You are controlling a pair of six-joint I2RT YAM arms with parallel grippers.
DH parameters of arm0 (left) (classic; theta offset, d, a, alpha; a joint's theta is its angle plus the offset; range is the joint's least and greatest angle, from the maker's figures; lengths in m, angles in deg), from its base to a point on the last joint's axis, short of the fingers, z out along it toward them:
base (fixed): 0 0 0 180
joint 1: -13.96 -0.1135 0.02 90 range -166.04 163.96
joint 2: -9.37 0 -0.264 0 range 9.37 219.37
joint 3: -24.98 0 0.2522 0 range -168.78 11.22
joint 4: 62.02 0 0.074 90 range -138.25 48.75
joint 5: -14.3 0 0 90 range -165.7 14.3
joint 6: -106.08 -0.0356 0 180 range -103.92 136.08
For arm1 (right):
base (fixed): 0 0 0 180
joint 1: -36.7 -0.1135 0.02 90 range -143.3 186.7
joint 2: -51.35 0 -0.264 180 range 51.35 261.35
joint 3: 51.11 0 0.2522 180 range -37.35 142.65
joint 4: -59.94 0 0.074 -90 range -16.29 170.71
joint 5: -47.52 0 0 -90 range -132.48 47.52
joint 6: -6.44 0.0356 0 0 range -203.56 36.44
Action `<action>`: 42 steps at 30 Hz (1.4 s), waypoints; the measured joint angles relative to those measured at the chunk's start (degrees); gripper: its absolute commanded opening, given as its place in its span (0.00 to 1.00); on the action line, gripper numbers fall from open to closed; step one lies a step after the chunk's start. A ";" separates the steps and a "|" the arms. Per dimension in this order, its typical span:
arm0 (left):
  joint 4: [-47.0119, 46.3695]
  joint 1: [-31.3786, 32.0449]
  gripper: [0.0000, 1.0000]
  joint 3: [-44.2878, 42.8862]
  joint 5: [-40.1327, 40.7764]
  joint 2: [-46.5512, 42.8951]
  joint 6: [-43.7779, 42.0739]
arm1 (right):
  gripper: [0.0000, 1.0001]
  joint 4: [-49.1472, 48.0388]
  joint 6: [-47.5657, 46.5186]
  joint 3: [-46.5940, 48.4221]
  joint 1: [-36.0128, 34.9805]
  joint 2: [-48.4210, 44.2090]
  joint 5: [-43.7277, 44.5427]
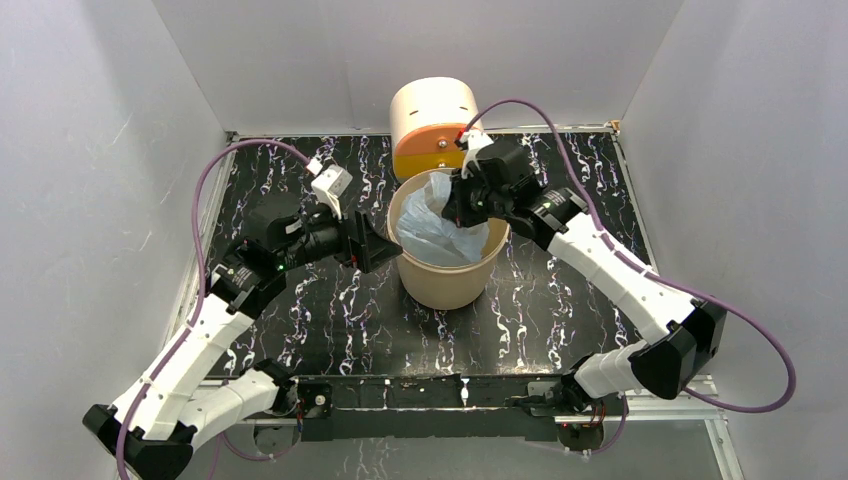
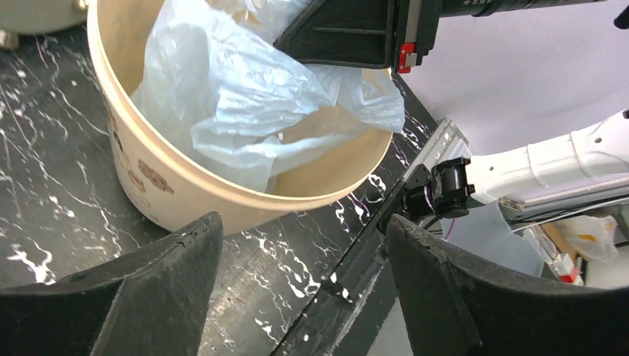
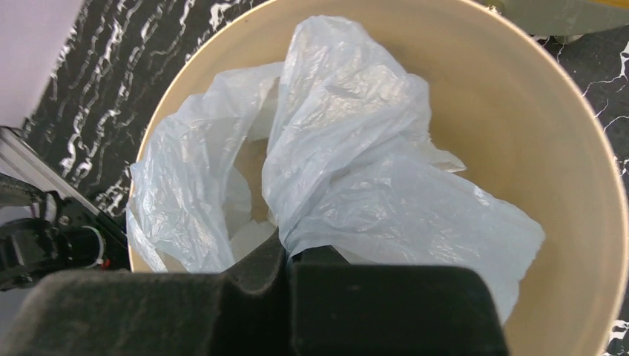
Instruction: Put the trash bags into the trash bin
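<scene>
Trash bags (image 3: 348,170) pinched by right hand (image 3: 288,252); left hand (image 2: 303,222) spread, empty.

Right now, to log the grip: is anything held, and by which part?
The right gripper pinches a bunched fold of the pale-blue trash bag over the trash bin; the left gripper holds nothing.
</scene>
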 measured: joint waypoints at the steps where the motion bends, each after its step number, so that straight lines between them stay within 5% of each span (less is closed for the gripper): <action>1: 0.07 0.00 0.79 -0.85 0.04 0.24 -0.94 | 0.05 -0.35 0.63 -0.20 0.74 -0.57 -0.46; 25: -6.64 0.24 0.73 -13.22 -8.87 12.04 -11.28 | 0.19 -8.46 11.78 -4.42 7.43 -9.49 -17.31; 29: -7.63 2.54 0.69 -14.49 -9.92 15.37 -13.51 | 0.22 -12.46 15.58 -8.07 7.43 -11.78 -18.14; 32: -7.50 5.57 0.70 -14.60 -9.27 17.46 -15.06 | 0.35 -15.85 19.71 -11.54 7.43 -13.86 -17.97; 42: -7.50 10.23 0.70 -14.56 -4.59 18.23 -19.89 | 0.35 -23.82 28.61 -17.11 7.43 -17.55 -18.10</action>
